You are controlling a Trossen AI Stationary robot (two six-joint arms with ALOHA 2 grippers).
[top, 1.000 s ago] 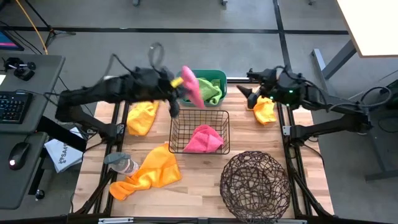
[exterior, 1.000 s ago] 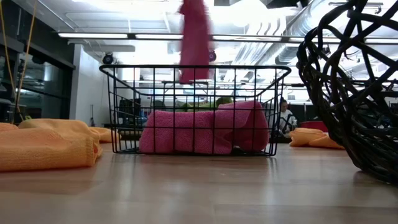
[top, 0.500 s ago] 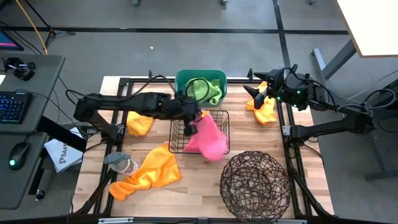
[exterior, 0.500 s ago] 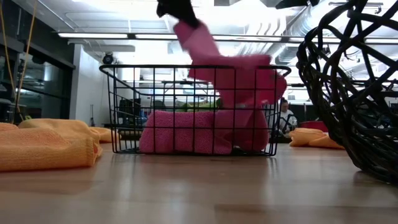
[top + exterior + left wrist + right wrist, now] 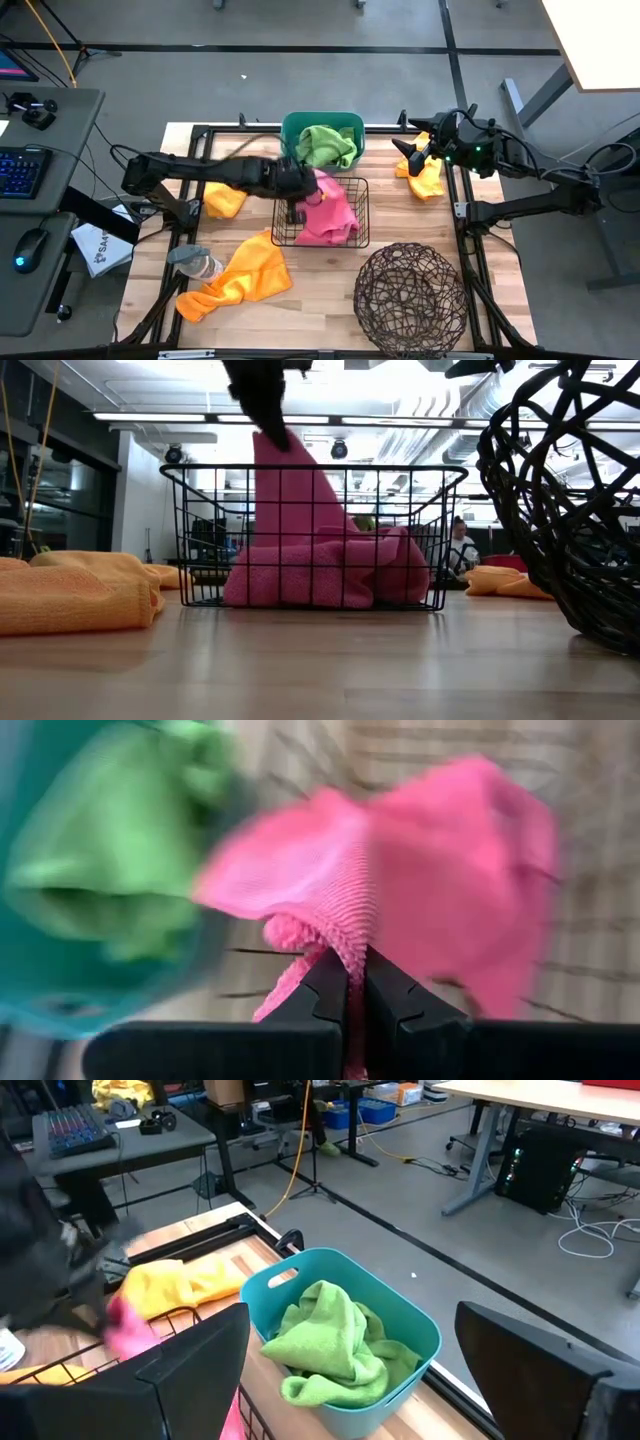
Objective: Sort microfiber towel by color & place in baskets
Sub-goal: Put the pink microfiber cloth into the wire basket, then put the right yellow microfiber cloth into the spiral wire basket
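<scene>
A pink towel (image 5: 325, 205) is pinched between the left gripper (image 5: 356, 982) fingers, pressed together on its fold, and held low over the black wire basket (image 5: 356, 238) so it lands with the pink already inside. The right gripper (image 5: 408, 152) is held waiting, fingers spread, by an orange towel (image 5: 424, 176) near the counter (image 5: 310, 290) edge.

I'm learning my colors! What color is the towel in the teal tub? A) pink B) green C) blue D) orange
B: a green towel lies bunched inside the teal tub, clearest in the right wrist view, while the pink ones sit in the wire basket.
</scene>
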